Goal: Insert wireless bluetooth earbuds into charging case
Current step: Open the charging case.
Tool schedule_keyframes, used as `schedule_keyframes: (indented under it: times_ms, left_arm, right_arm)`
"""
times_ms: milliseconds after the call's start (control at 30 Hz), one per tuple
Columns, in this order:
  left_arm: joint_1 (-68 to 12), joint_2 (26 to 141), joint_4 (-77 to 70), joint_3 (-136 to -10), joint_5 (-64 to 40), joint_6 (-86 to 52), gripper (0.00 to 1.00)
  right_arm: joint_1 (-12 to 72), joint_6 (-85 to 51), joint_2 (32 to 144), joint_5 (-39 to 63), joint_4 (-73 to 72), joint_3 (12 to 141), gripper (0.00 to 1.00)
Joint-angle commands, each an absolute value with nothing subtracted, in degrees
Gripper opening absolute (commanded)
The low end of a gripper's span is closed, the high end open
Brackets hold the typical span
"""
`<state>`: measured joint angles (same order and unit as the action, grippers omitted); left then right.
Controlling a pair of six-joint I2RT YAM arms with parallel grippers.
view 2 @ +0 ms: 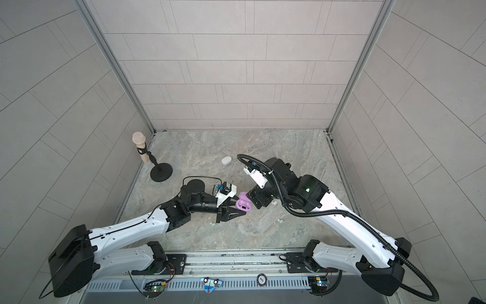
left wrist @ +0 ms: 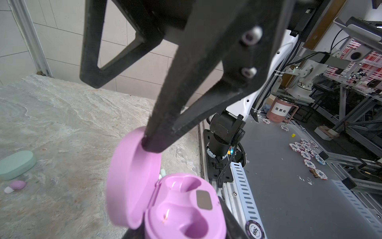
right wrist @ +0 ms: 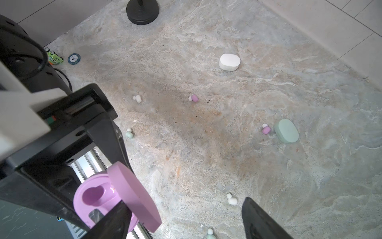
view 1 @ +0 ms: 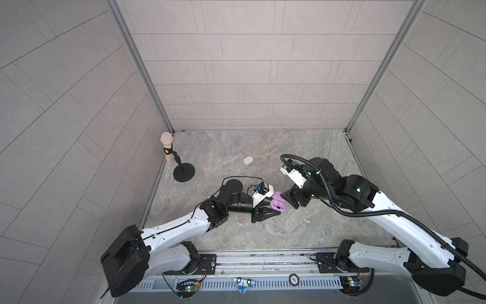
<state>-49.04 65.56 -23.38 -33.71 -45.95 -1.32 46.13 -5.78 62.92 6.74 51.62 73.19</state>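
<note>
Left wrist: left tool (left wrist: pixel 182 229) clamps lilac case (left wrist: pixel 182 198) | right wrist: right tool (right wrist: pixel 184 201) apart

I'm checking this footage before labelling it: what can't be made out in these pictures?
- Mint case: absent from both top views, apparently under the right arm.
- Left gripper: its hold on the lilac case is cut off by the left wrist view's bottom edge, and is too small in the top views.
- One mint earbud: cut by the right wrist view's bottom edge.

A lilac case (left wrist: pixel 177 209), white case (right wrist: pixel 229 62) and mint-green case (right wrist: pixel 287 130); table (right wrist: pixel 206 155) marbled grey-beige.
</note>
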Motion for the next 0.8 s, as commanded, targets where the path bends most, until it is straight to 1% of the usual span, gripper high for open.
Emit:
schedule_keyframes:
  times_ms: [0, 300, 400, 567, 767]
  left_arm:
    - [-49.35, 64.07, -25.79, -35.11, -48.12, -0.68, 0.18]
    - [-48.63, 64.30, -29.08, -33.91, -43.96, -4.64, 0.17]
    - [-47.94, 63.19, -29.95, -32.65, -41.62, -5.36, 0.17]
    - [-45.53, 60.47, -30.25, -30.33, -38.25, -5.62, 0.17]
    - [-41.83, 58.72, -30.66, -29.44, -36.78, -5.54, 0.17]
  right_arm:
    - [45.79, -6.23, 62.43, 4.26, 51.76, 74.62, 0.86]
    - [45.26, -8.16, 61.28, 7.85, 53.98, 76.70, 0.97]
    - [43.80, -10.31, 60.61, 10.17, 54.10, 77.12, 0.99]
    - [38.33, -15.89, 60.29, 14.68, 53.73, 77.96, 0.99]
    - [32.12, -22.09, 64.52, 14.89, 54.14, 77.18, 1.00]
